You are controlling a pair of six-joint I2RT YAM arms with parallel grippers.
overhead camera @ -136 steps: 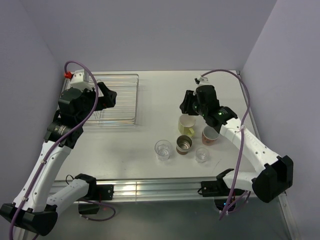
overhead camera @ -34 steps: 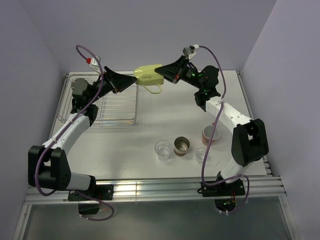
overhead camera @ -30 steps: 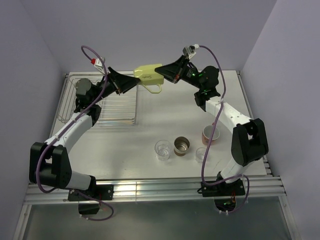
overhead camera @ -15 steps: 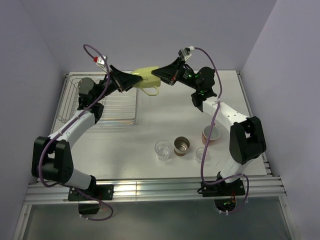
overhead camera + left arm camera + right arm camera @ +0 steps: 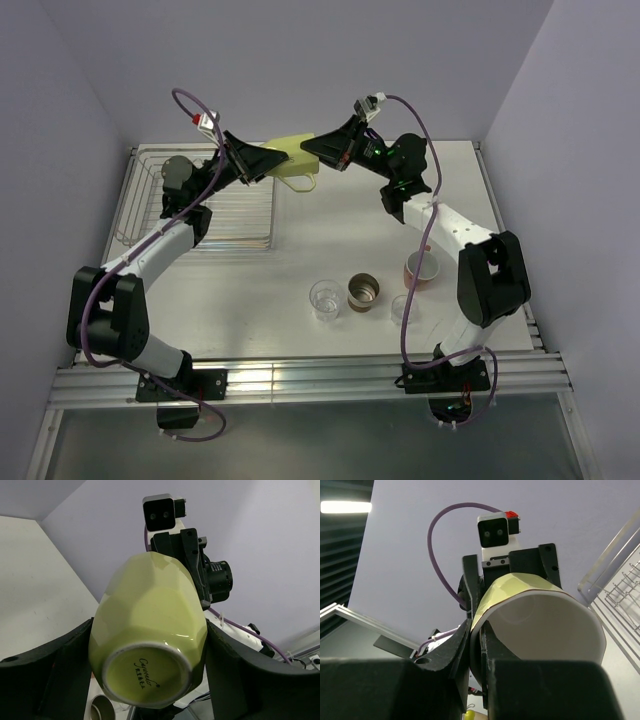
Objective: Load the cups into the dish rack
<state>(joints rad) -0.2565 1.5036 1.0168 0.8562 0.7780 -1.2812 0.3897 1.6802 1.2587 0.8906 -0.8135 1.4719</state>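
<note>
Hanging in mid-air between two robot arms, a pale yellow mug (image 5: 290, 153) lies on its side high above the desk (image 5: 330, 220). Its long axis runs from tool to tool, with the base toward the left tool (image 5: 265, 160), the open mouth toward the right tool (image 5: 315, 152), and the handle drooping below. The right tool is clenched on the mug's rim, one finger (image 5: 460, 650) outside the wall and the other inside. The left wrist view shows the left tool's fingers (image 5: 60, 675) flanking the mug's body on both sides, close against it. Whether they are squeezing cannot be told. The dish rack (image 5: 230, 243) sits on the desk below and to the left of the mug, on the left arm's side, so that arm looks better placed to lower it in. Two clear glass tumblers (image 5: 325, 298), a brown metallic cup (image 5: 364, 291) and a salmon-pink mug (image 5: 421, 268) wait on the desk near the front edge, well apart from the rack.
</note>
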